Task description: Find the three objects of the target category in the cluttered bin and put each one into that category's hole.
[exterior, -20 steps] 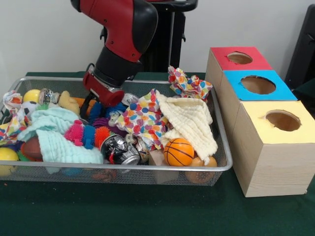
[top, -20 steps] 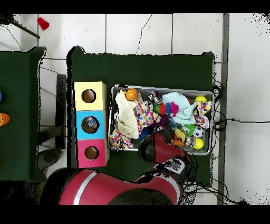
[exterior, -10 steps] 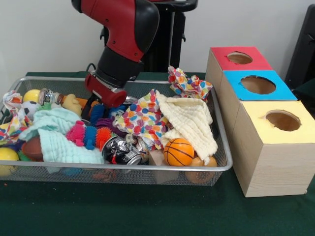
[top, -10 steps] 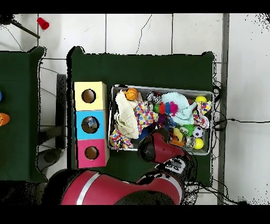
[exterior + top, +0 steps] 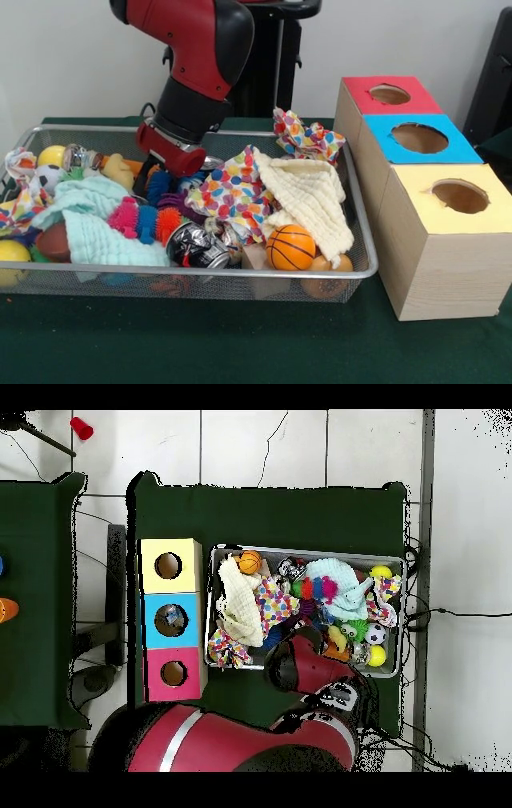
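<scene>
The silver wire bin (image 5: 362, 240) holds a heap of toys and cloths; it also shows in the overhead view (image 5: 400, 562). My gripper (image 5: 154, 181) is down in the bin's back middle, among spiky rubber balls (image 5: 142, 219), under the red wrist (image 5: 170, 149). In the overhead view the arm (image 5: 300, 667) covers it. A shiny, crinkled see-through thing (image 5: 78, 156) lies at the back left by a yellow ball; I cannot tell whether it is a bottle. The red-topped box's round hole (image 5: 390, 94) is at the far right, and shows in the overhead view (image 5: 173, 674).
Blue-topped (image 5: 420, 138) and yellow-topped (image 5: 459, 195) boxes stand in a row with the red one. In the bin: a crushed black-and-silver can (image 5: 194, 245), a small basketball (image 5: 290, 246), a cream cloth (image 5: 308, 196), a dotted cloth (image 5: 228, 192), a mint cloth (image 5: 92, 216).
The wrist has stayed at the same height and shifted a little within the bin. The toys around it look almost unmoved.
</scene>
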### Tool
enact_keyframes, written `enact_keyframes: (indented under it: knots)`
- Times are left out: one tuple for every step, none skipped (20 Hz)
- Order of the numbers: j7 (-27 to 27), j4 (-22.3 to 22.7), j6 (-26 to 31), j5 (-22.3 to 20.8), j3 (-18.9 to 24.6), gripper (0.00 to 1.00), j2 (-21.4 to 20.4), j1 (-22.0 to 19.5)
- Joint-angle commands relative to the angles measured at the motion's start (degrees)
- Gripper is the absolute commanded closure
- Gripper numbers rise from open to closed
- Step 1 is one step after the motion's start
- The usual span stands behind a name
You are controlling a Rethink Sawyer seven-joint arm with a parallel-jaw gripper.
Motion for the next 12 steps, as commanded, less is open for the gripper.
enact_keyframes:
  knots:
    - [1.1, -12.2, -7.4, 2.4, 0.7, 0.00, 8.1, 0.9]
    - [1.0, -12.6, -7.5, 3.1, -0.5, 0.00, 8.6, 1.4]
    - [1.1, -12.6, -7.7, 3.6, -1.4, 0.00, 9.0, 1.9]
    - [1.2, -12.8, -7.6, 4.5, -2.5, 0.00, 9.5, 2.5]
    - [1.4, -13.0, -7.5, 5.4, -3.7, 0.00, 10.1, 3.1]
    - [1.7, -13.1, -6.9, 6.9, -5.1, 0.00, 10.9, 3.9]
    - [2.2, -13.2, -6.0, 8.3, -6.1, 0.00, 11.7, 4.6]
    - [2.8, -13.2, -3.7, 10.2, -7.4, 0.00, 12.6, 5.4]
    - [3.3, -13.2, -0.8, 11.2, -7.8, 0.00, 13.2, 5.7]
    - [3.6, -13.3, 2.9, 12.3, -8.3, 0.00, 13.8, 6.2]
    - [3.5, -13.7, 5.5, 12.7, -8.2, 0.00, 14.4, 6.4]
    - [3.3, -14.0, 9.3, 12.8, -7.9, 0.00, 14.4, 6.3]
